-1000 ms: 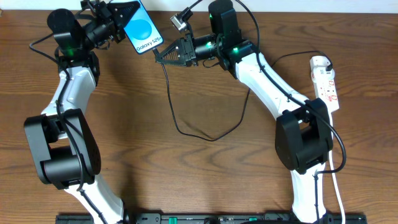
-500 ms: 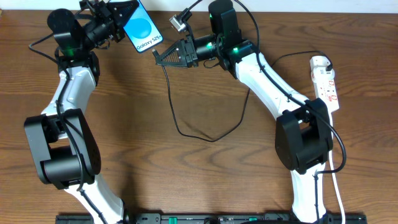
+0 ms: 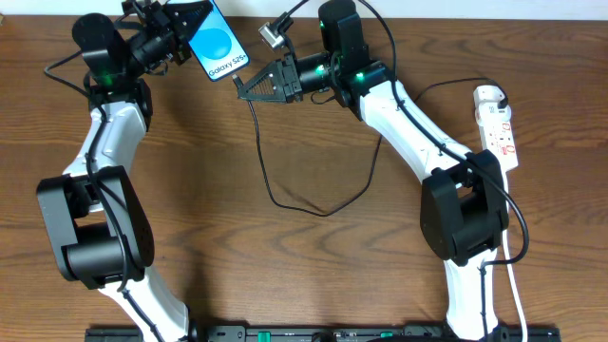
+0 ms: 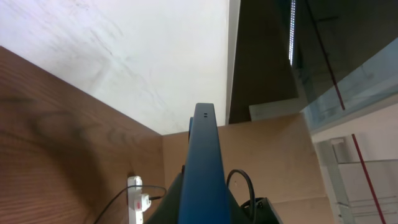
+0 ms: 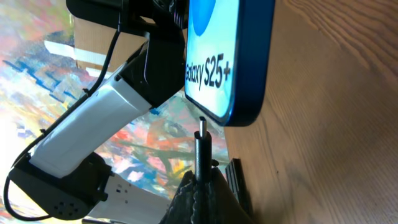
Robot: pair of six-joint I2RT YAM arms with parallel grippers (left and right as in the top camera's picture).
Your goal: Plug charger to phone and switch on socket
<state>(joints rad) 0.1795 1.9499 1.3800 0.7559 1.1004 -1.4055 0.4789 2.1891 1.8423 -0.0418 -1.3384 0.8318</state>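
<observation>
Above brown table (image 3: 285,275) nothing has moved: left jaws pinch phone (image 3: 218,44), right jaws pinch charger (image 5: 201,149) beside it.

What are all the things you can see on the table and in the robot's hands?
phone: one, blue screen, held up over the table's far side.
charger: one, black, plug at the phone's bottom edge, cable looping across the table.
socket: one, white with red marks, table's right edge.
table: one, brown wood, under everything.
left hand: one, black, shut on phone.
right hand: one, black, shut on charger.
</observation>
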